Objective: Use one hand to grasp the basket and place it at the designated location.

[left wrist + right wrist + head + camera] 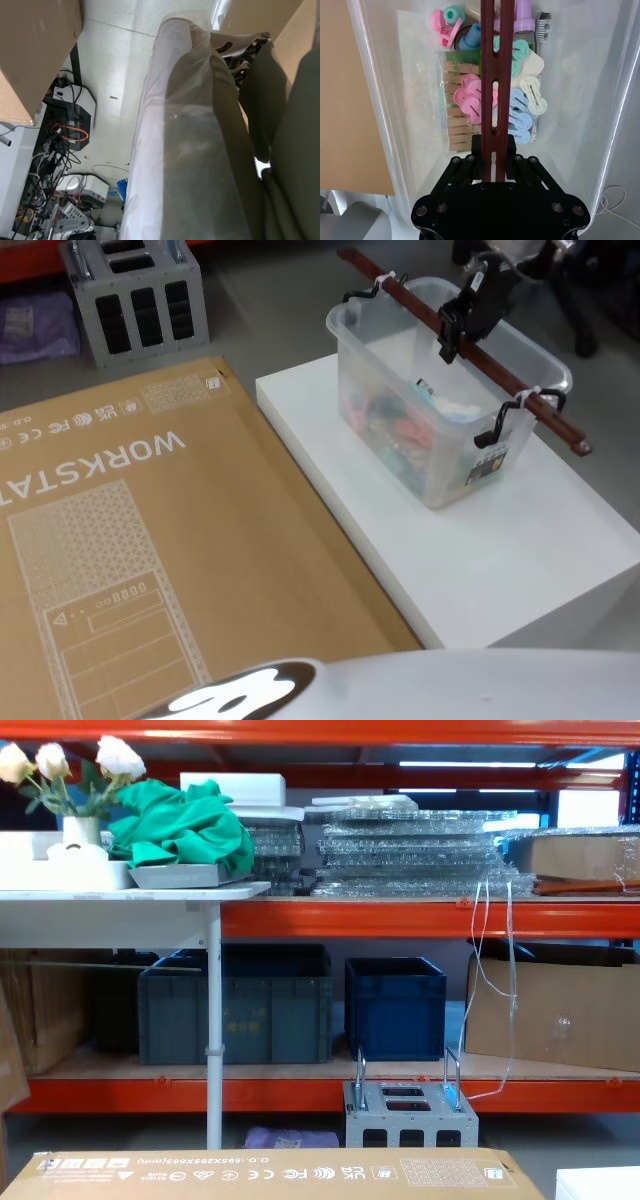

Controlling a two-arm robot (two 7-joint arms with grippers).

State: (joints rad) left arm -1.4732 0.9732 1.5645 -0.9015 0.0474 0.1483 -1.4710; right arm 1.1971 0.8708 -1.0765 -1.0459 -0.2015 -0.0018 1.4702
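Gripping: the right gripper (452,332) is clamped on the dark red bar (410,302) that spans the top of the basket (385,400), its black fingers (476,150) pressed to either side of the bar near mid-length.
Basket: pale, translucent tub standing upright on the white platform (530,550), towards the platform's far side.
Bar: slotted strip lying diagonally across the rim from one short end to the other, fastened at each end with a white tie (522,398); its near end juts past the rim.
Contents: pink clothes pegs (470,97), blue pegs (520,117), a pack of wooden pegs (456,107) and a toothbrush (543,25), all lying on the bottom of the tub under the bar.
Cardboard box (150,540): large, flat, printed, lying just beside the platform on the robot's left.
Grey metal unit (135,300): on the floor beyond the box, well apart from the basket.
Background: orange shelving (400,915) holding dark blue crates (395,1005).
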